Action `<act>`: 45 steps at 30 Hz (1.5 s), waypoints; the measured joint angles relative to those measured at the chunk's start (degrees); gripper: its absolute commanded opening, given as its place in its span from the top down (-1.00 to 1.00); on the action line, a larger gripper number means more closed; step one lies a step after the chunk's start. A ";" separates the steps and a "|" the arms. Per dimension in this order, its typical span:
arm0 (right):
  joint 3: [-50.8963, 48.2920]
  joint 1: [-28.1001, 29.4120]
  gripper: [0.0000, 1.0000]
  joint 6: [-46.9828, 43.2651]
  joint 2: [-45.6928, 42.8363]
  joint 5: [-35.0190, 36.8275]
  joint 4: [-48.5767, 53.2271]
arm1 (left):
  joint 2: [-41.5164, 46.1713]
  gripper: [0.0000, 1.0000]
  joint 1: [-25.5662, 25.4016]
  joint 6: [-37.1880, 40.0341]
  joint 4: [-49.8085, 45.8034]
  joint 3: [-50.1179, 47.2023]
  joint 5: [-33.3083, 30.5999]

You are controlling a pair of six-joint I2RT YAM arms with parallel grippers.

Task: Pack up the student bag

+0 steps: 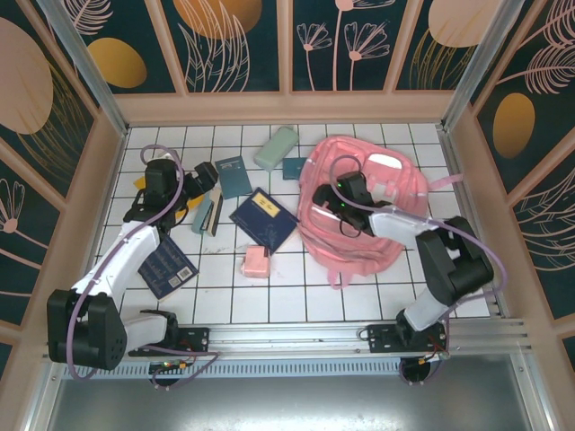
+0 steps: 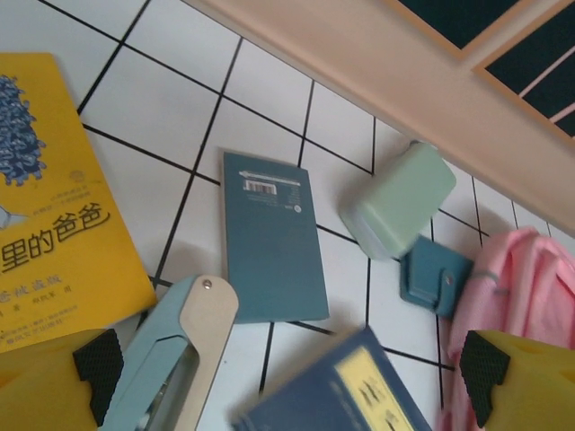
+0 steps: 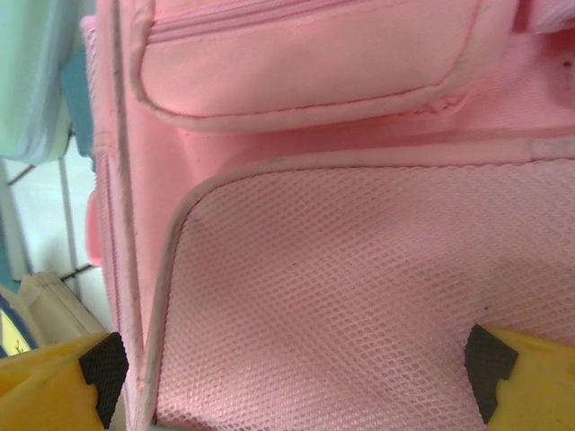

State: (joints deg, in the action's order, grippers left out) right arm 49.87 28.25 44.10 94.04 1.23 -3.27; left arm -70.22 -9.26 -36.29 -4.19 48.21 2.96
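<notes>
starting at the near edge of the table (image 1: 296,301): a navy book (image 1: 168,267) is noted beside the left arm, and a pink box (image 1: 256,261) right of it. both are loose on the tiles.

farther in, a labelled book (image 1: 263,220) and a stapler (image 1: 205,215) are seen lying out, the stapler near the left gripper (image 1: 207,177). that gripper is closing, fingers still wide, nothing between them. a yellow book (image 2: 54,224) is seen off to its side in the wrist view.

the bag (image 1: 377,224) is found right of centre, lying flat. whether it touches the labelled book's corner cannot be told.

the right gripper (image 1: 325,199) is poised over the bag's left part, jaws spread, nothing grasped. a mesh panel and a zipped pocket are seen between its pads (image 3: 103,373). contact with the fabric cannot be told.

toward the far wall, a teal notebook (image 1: 234,177), a wallet (image 1: 295,168) and a mint case (image 1: 275,147) are lying out. the wallet is just beside the bag's edge.

progress, as judged: hardly begun. no item is seen going into the bag, no opening is seen, and the contents are hidden. eight items are counted outside it. getting the main compartment open is judged the step in hand. loading and closing are left to be done.
</notes>
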 measured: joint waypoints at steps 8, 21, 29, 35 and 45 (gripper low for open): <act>14.58 1.99 -0.98 0.11 10.49 -5.25 1.90 | -0.24 -0.75 -5.03 -0.46 -0.76 1.09 0.02; 7.13 -2.14 -0.97 -7.04 -3.91 1.73 9.35 | -17.05 -0.52 -21.64 -5.79 -1.75 9.40 0.11; -1.22 -16.11 -0.89 -14.21 -12.07 3.21 10.91 | -28.96 -0.36 -30.86 -10.64 -3.87 14.73 2.25; -1.64 -19.74 -0.44 -18.78 -10.03 0.15 10.19 | -35.67 0.23 -32.65 -12.76 -6.40 18.62 2.05; -7.02 -19.34 -0.04 -19.23 -8.00 -3.43 6.64 | -42.80 0.95 -32.30 -10.45 -17.97 30.16 -6.21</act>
State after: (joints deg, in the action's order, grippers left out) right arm 42.85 8.91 24.86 86.04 -2.20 3.38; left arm -113.01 -41.56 -46.74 -22.15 78.37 -3.25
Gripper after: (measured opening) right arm 0.528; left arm 0.052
